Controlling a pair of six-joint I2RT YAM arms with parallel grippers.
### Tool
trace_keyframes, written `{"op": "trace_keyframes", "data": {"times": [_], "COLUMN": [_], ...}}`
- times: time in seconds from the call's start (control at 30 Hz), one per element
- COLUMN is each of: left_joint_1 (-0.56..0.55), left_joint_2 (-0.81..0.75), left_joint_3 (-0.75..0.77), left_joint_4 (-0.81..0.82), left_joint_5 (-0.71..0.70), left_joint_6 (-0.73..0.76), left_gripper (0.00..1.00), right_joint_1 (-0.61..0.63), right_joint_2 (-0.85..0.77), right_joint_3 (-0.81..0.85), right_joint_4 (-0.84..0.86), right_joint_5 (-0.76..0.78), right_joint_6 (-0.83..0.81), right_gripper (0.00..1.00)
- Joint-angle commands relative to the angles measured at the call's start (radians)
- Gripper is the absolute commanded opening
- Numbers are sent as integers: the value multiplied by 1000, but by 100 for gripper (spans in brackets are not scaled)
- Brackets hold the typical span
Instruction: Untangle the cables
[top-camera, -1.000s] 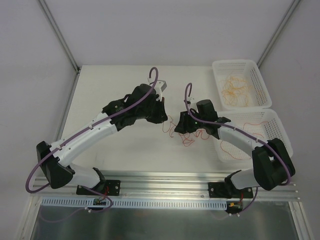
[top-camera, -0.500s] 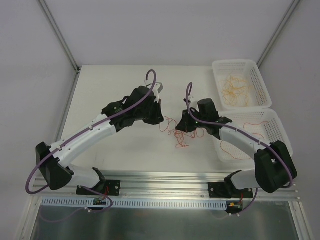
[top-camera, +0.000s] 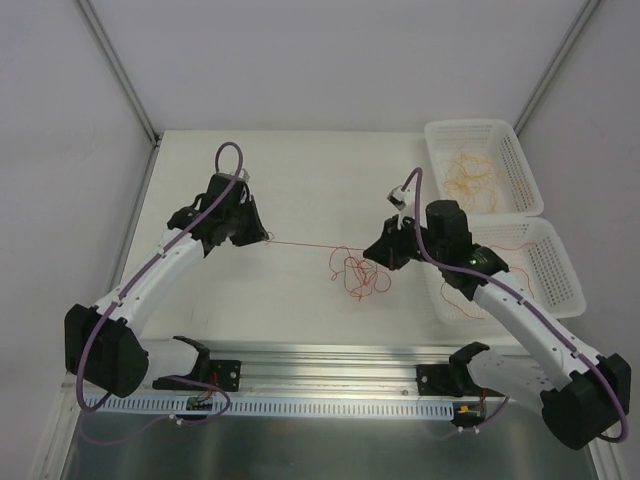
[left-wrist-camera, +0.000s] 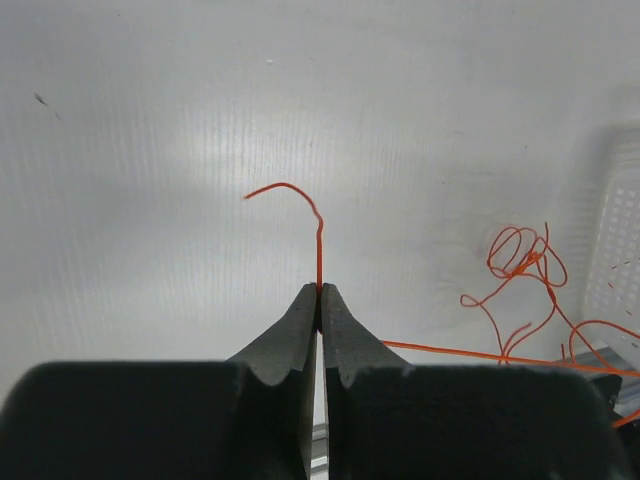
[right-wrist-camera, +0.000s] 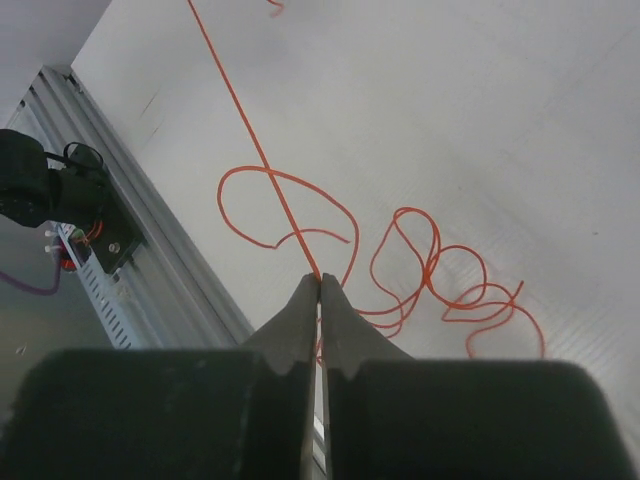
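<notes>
A thin red-orange cable (top-camera: 300, 244) runs taut across the table between my two grippers. My left gripper (top-camera: 264, 238) is shut on one end; in the left wrist view (left-wrist-camera: 320, 292) the short curled tip (left-wrist-camera: 290, 190) sticks out past the fingertips. My right gripper (top-camera: 374, 252) is shut on the same cable (right-wrist-camera: 260, 160) near its other part, as its wrist view (right-wrist-camera: 319, 280) shows. A loose tangle of red loops (top-camera: 360, 274) lies on the table under the right gripper; it also shows in the right wrist view (right-wrist-camera: 432, 272) and the left wrist view (left-wrist-camera: 522, 262).
A white basket (top-camera: 431, 150) at the back right holds yellow-orange cables (top-camera: 470, 176). A second white basket (top-camera: 557, 242) in front of it holds red cables (top-camera: 515, 244), partly under the right arm. A metal rail (top-camera: 330, 362) runs along the near edge.
The grippers have moved apart: the left far to the left, the right mostly up. The red cable between them has drawn out straight and taut, and the tangle has drawn in a little.
</notes>
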Motion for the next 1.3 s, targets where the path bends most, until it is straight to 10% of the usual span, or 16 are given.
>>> {"op": "trace_keyframes", "data": {"times": [0.0,0.47,0.83,1.27], "left_joint_1": [94,207,207,207], "left_joint_2": [-37,-68,-134,-172], "left_joint_3": [-38,-38,-190,-229], "left_joint_4": [-15,-20,-17,-18], "left_joint_5": [-35,116,120,102], "left_joint_6": [23,53,69,65], "left_gripper": [0,0,2,2], "right_joint_1": [-31,-94,123,275], "right_joint_2": [-77,-30,232,516], "right_joint_3": [88,319,115,88], "right_joint_4": [-142,-372,-287,-106], "right_joint_5": [23,9,297,500], "right_joint_6": [-52,-27,164,385], "right_gripper": [1,1,52,59]}}
